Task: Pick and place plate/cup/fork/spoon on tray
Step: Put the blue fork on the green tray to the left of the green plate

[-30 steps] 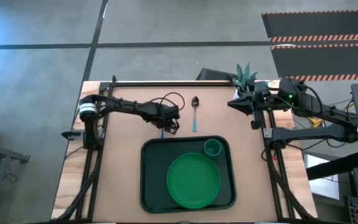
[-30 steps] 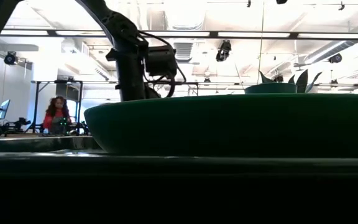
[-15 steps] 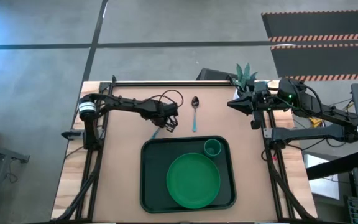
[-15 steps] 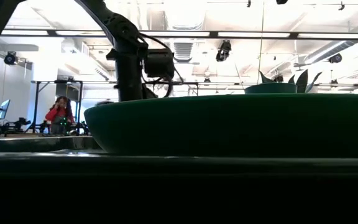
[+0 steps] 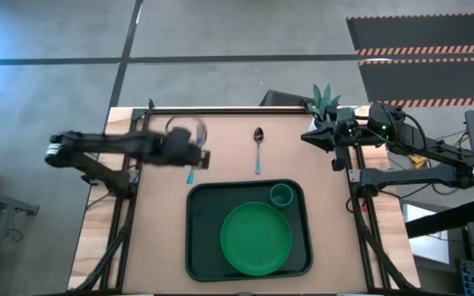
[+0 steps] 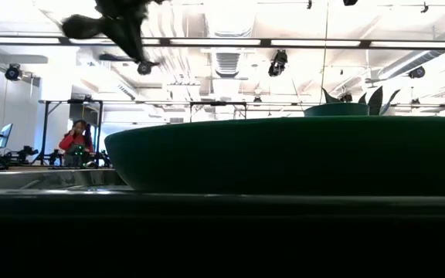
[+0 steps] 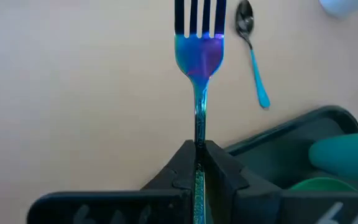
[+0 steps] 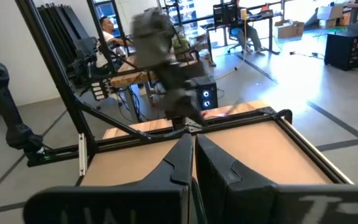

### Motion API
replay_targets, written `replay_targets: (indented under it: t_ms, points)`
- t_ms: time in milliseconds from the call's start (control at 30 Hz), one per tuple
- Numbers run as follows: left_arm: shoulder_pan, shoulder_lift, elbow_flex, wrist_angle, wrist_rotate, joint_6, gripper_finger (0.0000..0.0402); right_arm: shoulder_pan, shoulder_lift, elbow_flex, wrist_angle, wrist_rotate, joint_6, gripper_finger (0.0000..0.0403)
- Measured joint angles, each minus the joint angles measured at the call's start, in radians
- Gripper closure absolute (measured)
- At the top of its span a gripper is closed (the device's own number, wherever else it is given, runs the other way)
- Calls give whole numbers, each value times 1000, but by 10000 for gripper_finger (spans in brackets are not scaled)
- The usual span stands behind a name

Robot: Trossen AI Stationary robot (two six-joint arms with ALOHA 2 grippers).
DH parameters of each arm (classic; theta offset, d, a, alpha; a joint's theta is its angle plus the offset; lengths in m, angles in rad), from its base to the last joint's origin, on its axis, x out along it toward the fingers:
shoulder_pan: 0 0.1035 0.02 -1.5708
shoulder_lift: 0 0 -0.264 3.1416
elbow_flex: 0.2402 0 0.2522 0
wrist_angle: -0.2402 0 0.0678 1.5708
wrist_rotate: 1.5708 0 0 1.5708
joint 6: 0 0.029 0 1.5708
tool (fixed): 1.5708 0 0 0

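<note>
The bare wooden table carries the tray, spoon and potted plant.

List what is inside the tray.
The tray holds the plate and the cup. Whatever is under the plate is hidden.

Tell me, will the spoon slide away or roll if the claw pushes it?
The spoon lies flat on the smooth table, so it would probably slide or spin rather than roll. It looks thin and light, so a small nudge may move it. Its shiny bowl looks stiff and could be slippery to pinch.
</note>
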Motion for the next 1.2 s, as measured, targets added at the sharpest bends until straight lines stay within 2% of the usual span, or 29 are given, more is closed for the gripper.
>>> replay_targets:
  t_ms: [100,233,567,733,933,1200]
  points:
    - [-160,-2,-5,-56,-85,-223,401,0,0,0,0,0,-4,394]
    - [-296,75,-2,-79,-89,-436,401,0,0,0,0,1,-5,394]
    - [-458,322,80,-14,87,-776,401,0,0,0,2,4,20,394]
    - [-507,418,125,53,119,-880,401,0,0,0,1,4,20,394]
    - [-559,489,129,51,289,-1001,401,0,0,0,-1,3,31,394]
    - [-573,500,109,48,290,-1048,402,0,0,0,-5,1,35,394]
